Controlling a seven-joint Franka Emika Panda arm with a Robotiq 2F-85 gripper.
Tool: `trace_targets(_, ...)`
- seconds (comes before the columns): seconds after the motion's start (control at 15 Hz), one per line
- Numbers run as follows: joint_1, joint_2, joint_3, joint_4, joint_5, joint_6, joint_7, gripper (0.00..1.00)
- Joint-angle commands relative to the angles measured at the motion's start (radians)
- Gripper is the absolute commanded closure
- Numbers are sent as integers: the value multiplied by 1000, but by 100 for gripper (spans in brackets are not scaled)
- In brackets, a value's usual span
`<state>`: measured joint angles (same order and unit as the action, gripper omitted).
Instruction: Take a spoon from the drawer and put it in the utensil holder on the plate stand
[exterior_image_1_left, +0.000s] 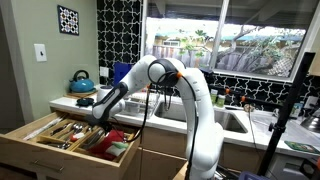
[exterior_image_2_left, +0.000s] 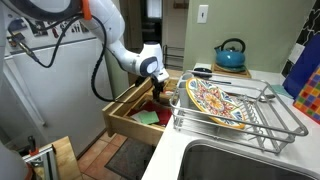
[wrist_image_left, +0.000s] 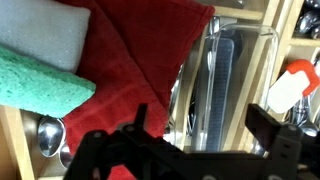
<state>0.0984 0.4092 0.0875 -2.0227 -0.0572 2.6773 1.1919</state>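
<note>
1. A pale countertop (exterior_image_2_left: 262, 80) is seen in both exterior views, and a teal kettle (exterior_image_2_left: 230, 55) is set on its far part.
2. The plate stand (exterior_image_2_left: 250, 118) is placed nearer on that countertop, just beside the sink (exterior_image_2_left: 250, 165).
3. The drawer (exterior_image_1_left: 40, 152) is seen open below the countertop. In the wrist view a red cloth (wrist_image_left: 130, 70) is laid in it, with a green sponge (wrist_image_left: 40, 88) on the left and spoons (wrist_image_left: 48, 135) near the green sponge.
</note>
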Motion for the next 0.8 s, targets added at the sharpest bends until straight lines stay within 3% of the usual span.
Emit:
trace_targets(0.0,31,66,-34,55,69,29,-45,11)
trace_targets(0.13,33,87,-37,73,95,26,-59,33)
trace_targets(0.2,36,95,-40,81,103,23,-63,36)
trace_targets(0.73,38,116,-42,105,169,11,-110,99)
